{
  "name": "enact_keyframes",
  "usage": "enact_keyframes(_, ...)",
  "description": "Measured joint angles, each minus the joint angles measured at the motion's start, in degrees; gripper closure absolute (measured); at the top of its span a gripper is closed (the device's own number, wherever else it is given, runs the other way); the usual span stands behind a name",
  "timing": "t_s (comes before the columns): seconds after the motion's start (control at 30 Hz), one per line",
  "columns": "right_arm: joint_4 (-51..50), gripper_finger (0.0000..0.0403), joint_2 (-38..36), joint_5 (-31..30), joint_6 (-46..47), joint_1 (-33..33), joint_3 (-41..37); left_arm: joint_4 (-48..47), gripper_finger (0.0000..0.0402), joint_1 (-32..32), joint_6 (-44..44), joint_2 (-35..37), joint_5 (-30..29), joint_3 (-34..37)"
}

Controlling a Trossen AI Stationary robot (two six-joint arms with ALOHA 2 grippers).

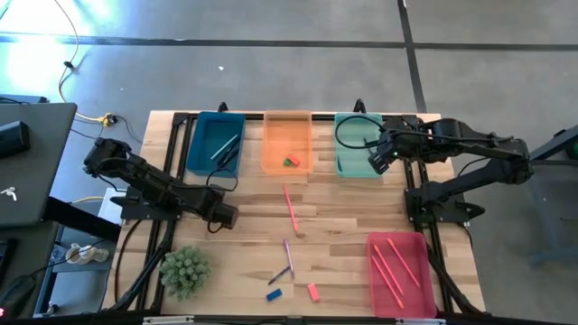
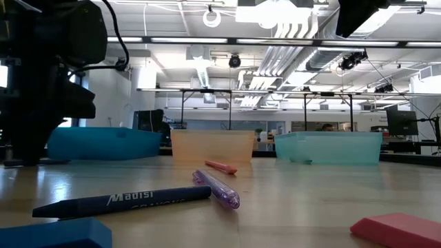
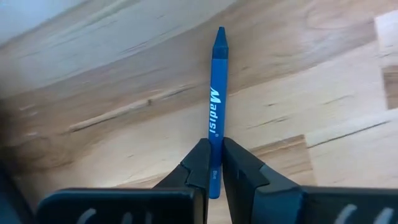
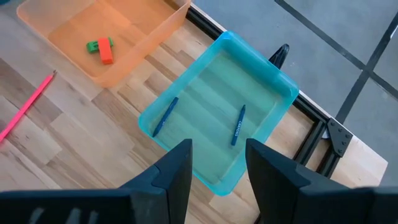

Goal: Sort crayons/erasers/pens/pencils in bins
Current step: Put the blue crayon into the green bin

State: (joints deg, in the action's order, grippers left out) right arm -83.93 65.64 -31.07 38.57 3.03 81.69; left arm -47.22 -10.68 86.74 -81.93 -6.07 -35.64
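Left gripper point(image 3: 214, 163), at nine o'clock on the table, clamps a blue crayon point(image 3: 215, 99) by its butt end only, so it could pivot or slip out when lifted toward the bins point(image 1: 215, 143).

I read white "Madisi" on blue crayon point(image 3: 215, 106); same word on dark crayon point(image 2: 124, 201) beside purple pen point(image 2: 217, 189).

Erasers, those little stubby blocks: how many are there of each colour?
green eraser: 1
red eraser: 1
blue eraser: 1
pink eraser: 1
Total: 4
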Motion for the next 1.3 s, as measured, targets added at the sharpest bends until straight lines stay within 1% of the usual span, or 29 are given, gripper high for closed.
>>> enact_keyframes(0.17,0.89,0.0262,0.01,0.0,-0.04,-0.02,0.0,2.78,0.0383,0.0,-1.93,0.29,-0.01,0.0)
enact_keyframes(0.27,1.87,0.0262,-0.01,0.24,-0.04,0.0,0.0,6.38,0.0383,0.0,-3.73,0.42,-0.01,0.0)
enact_keyframes(0.43,2.5,0.0262,0.01,3.21,-0.14,-0.02,0.0,15.53,0.0383,0.05,-7.1,0.49,0.03,-0.17)
enact_keyframes(0.63,2.98,0.0262,0.01,4.45,-0.17,-0.02,0.0,29.5,0.0383,1.89,-14.99,0.53,-0.33,-0.2)
enact_keyframes(0.83,6.47,0.0262,0.0,9.97,-2.78,-0.02,0.0,42.69,0.0383,5.2,-23.44,0.55,-0.5,-0.2)
enact_keyframes(1.0,11.24,0.0262,0.01,15.29,-5.17,-0.02,0.0,54.05,0.0383,8.21,-30.5,0.59,-0.3,-0.2)
enact_keyframes(1.13,15.61,0.0262,0.0,19.04,-7.25,-0.04,0.0,61.66,0.0383,10.66,-36.04,0.62,1.55,-0.2)
enact_keyframes(1.3,22.29,0.0262,0.01,22.56,-9.23,-0.04,0.0,68.81,0.0383,13.4,-41.76,0.63,4.82,-0.2)
